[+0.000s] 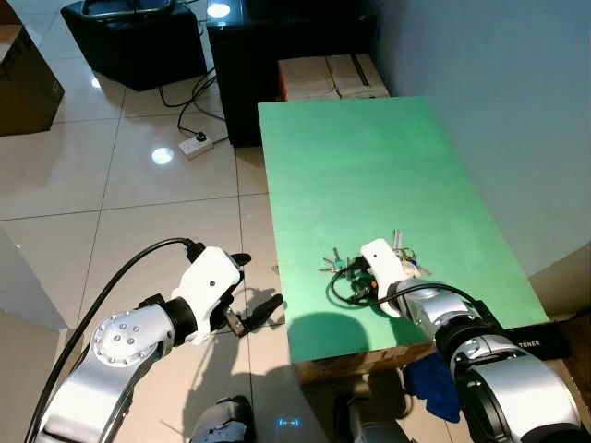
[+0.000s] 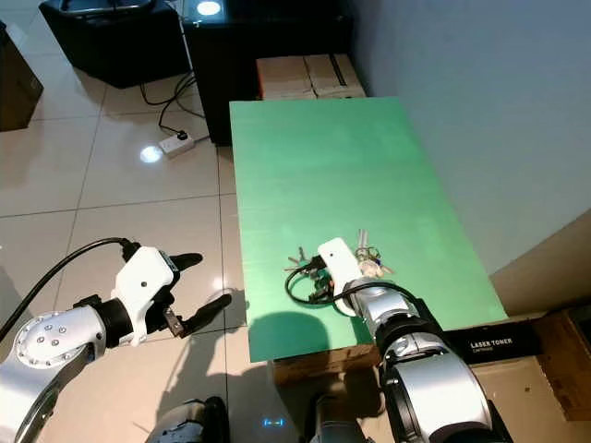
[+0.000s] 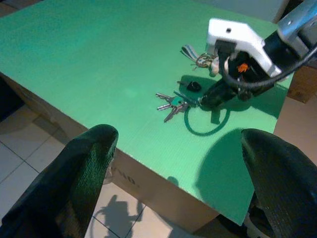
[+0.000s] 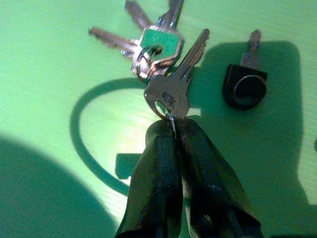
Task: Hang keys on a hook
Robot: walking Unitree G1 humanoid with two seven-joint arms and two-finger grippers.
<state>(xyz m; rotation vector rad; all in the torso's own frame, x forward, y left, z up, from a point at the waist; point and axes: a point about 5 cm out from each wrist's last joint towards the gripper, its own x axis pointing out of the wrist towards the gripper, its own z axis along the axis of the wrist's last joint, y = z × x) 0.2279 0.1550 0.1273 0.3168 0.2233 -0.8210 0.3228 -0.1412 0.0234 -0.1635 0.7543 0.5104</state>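
Note:
A bunch of keys (image 4: 163, 64) with a green-headed key lies on the green table (image 1: 369, 166) near its front edge. My right gripper (image 4: 171, 130) is shut on the thin ring wire next to a silver key, with the bunch (image 1: 334, 263) resting on the tabletop. A single black-headed key (image 4: 244, 82) lies beside it. A second bunch of silver keys (image 1: 406, 251) sits just behind the white wrist housing (image 1: 380, 263). My left gripper (image 1: 257, 284) hangs open over the floor left of the table, holding nothing, its fingers (image 3: 74, 183) wide apart.
Cardboard boxes (image 1: 332, 78) and a black cabinet (image 1: 277, 46) stand beyond the table's far end. A power strip (image 1: 196, 143) with cables lies on the tiled floor. A blue wall (image 1: 517, 111) runs along the right. A toner box (image 1: 531, 343) sits front right.

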